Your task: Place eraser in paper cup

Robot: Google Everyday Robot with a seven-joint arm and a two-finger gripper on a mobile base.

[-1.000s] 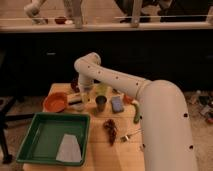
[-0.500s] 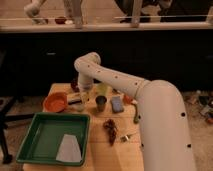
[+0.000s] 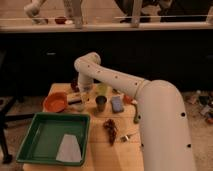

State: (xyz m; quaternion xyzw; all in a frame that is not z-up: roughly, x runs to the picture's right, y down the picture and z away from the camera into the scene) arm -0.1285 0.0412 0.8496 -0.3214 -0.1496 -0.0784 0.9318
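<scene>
White and thick, the robot arm (image 3: 150, 105) reaches from the lower right of the frame up to the middle and bends down over the light wooden desk (image 3: 107, 152). Its end effector (image 3: 82, 96) hangs at the left of centre, just above the short white paper cup (image 3: 80, 105). I cannot tell how far it is open or if it has hold of anything.

The small tan and brown eraser (image 3: 75, 101) shows as a dark little bar right beside the end effector, at the cup's left rim. I cannot tell if it is in the cup or on it.

Just left of the cup sits a round orange bowl (image 3: 55, 102). Right of the cup stands a dark metal cup (image 3: 101, 103), and behind that a see-through green cup (image 3: 102, 89). A blue rectangular pad (image 3: 117, 104) lies further right. In the lower left is a big green tray (image 3: 37, 145) with a pale grey cloth (image 3: 68, 149) in it. A dark reddish-brown lumpy thing (image 3: 110, 129) lies near the middle bottom, near the tray's right side.
</scene>
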